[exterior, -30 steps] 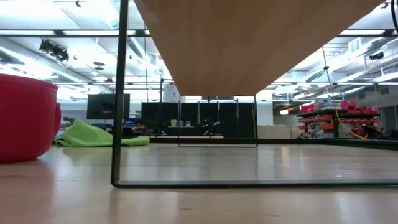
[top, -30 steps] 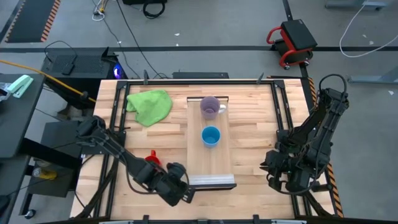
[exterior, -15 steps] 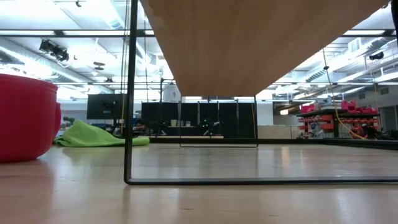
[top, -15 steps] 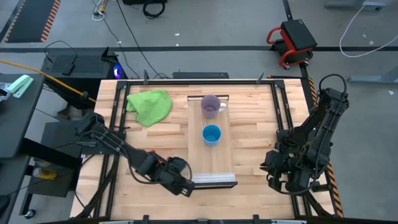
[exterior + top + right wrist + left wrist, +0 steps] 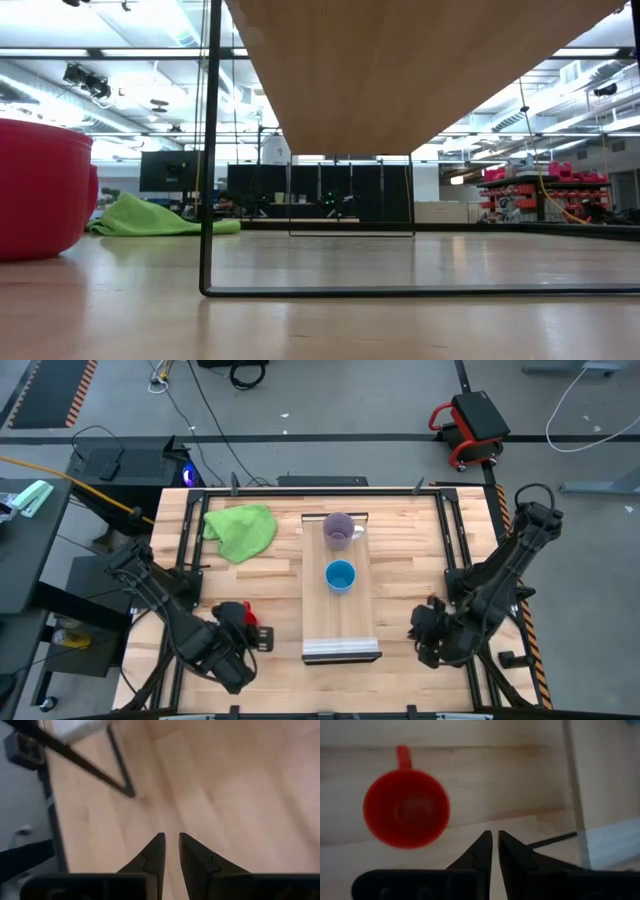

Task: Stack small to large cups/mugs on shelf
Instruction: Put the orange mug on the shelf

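Two cups are already sitting on the shelf (image 5: 340,622): the purple mug (image 5: 338,531) toward the far end and the blue cup (image 5: 339,577) near the middle, apart from each other and not nested. The red mug (image 5: 245,618) is standing upright on the counter (image 5: 400,560) to the left of the shelf's near end, but the step in hand looks like adjusting the shelf. The left hand (image 5: 495,841) is hovering just beside the mug, empty, its fingers pinched nearly together with only a thin slit between them; in its wrist view the mug's open mouth and handle are showing off to one side of the fingertips. The next move, as I judge it, is calling for the right hand to go to the shelf's near right corner, while the left hand stays by the mug without gripping it. The right hand (image 5: 169,841) is moving over bare counter at the near right, also nearly closed and holding nothing. From above, the left arm is covering most of the red mug, so only a sliver is showing. In the low view the mug is being cut off at the left edge, and the shelf's underside is filling the top, hiding the cups on it. A green cloth (image 5: 241,528) is lying at the far left.
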Action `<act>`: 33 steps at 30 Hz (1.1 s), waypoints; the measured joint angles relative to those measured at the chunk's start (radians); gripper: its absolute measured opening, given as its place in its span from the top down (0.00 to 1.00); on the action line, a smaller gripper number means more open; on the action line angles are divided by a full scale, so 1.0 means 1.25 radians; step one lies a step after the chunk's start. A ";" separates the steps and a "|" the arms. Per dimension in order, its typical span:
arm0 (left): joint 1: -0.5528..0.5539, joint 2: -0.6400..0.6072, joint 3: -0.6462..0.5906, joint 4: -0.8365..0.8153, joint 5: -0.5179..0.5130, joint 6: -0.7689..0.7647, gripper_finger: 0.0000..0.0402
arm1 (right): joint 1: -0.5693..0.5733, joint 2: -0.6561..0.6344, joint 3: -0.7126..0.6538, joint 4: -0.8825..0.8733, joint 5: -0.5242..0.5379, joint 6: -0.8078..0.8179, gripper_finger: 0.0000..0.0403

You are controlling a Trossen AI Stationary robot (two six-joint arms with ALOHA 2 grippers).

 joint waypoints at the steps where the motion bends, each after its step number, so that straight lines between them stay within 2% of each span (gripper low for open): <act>1: -0.003 0.000 0.000 0.002 -0.009 0.021 0.90 | -0.010 -0.003 -0.025 0.047 -0.020 -0.009 0.85; 4: 0.000 0.000 0.000 -0.010 -0.005 0.024 0.90 | -0.036 -0.004 -0.065 0.143 -0.043 -0.027 0.87; 7: 0.001 0.000 0.000 -0.050 0.002 -0.029 0.90 | -0.054 -0.004 -0.071 0.207 -0.047 -0.073 0.89; 11: -0.001 0.000 0.000 -0.110 0.073 -0.072 0.91 | -0.073 -0.003 -0.071 0.313 -0.082 -0.167 0.91; 14: -0.001 0.001 0.000 -0.132 0.114 -0.079 0.92 | -0.080 0.004 -0.071 0.352 -0.094 -0.207 0.92; 21: 0.003 0.002 0.000 -0.141 0.128 -0.085 0.93 | -0.112 0.052 -0.071 0.456 -0.163 -0.292 0.92; 33: 0.002 0.002 0.000 -0.144 0.104 -0.075 0.93 | -0.175 0.068 -0.071 0.469 -0.175 -0.345 0.92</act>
